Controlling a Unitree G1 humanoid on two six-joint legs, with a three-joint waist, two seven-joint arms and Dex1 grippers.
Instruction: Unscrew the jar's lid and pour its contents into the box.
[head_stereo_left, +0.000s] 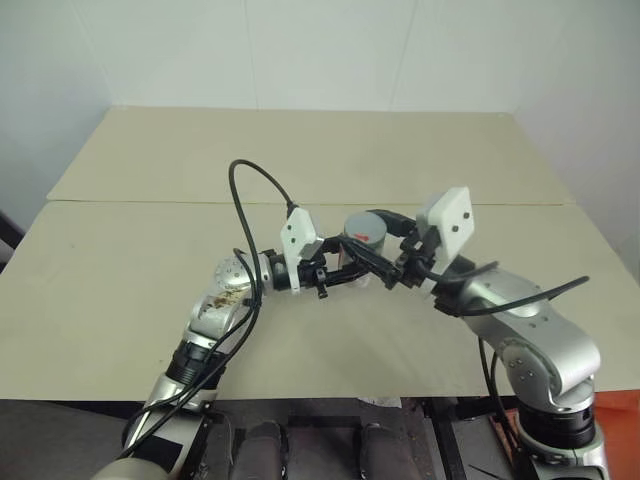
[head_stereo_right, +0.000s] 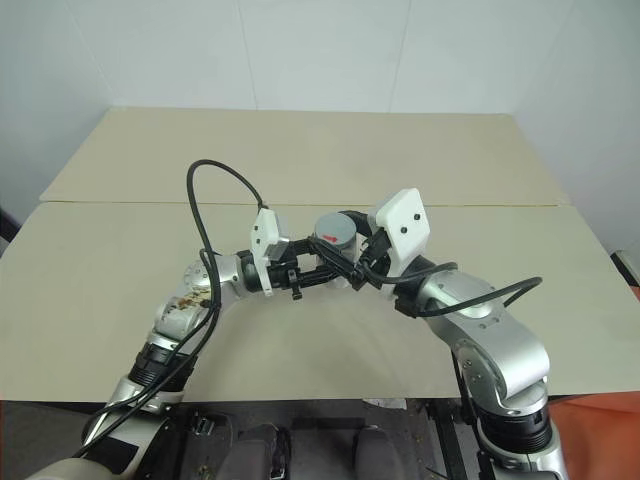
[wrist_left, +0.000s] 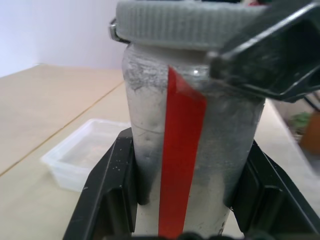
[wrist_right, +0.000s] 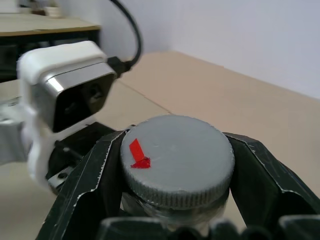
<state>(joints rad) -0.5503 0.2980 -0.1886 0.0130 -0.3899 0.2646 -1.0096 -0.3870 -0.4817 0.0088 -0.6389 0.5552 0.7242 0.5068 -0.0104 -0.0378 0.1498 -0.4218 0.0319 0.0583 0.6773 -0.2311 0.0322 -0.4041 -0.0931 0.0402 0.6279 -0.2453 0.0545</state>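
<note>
presently catalogued, item by item.

jar (wrist_left: 192, 165): silvery-grey cylinder, upright, with a vertical red stripe (wrist_left: 180, 160) down its side. held in the air above the tan table (head_stereo_left: 150, 270), in front of the robot, between the two arms. its wall looks frosted or dusty; the contents cannot be made out through it.

lid (wrist_right: 176, 159): round grey cap with a ribbed edge and a small red mark (wrist_right: 137, 154) on its flat top. seated on the jar's mouth.

left gripper (wrist_left: 192, 200): reaches in from the robot's left, pointing across toward the right. its two black fingers (wrist_left: 107, 195) are pressed against opposite sides of the jar's body, low on the cylinder, gripping it.

right gripper (wrist_right: 176, 200): comes in from the robot's right, above the left one. its black fingers (wrist_right: 90, 185) are drawn in against opposite sides of the lid's ribbed edge, clamping it.

box (wrist_left: 82, 160): shallow clear plastic tray, rectangular, resting on the table beyond the jar in the left wrist view, well apart from it. it looks see-through and pale; whether anything lies inside cannot be told.

white camera housing (wrist_right: 65, 95): on the left wrist, just beside the jar, with a black cable (head_stereo_left: 250, 185) looping up from it.
</note>
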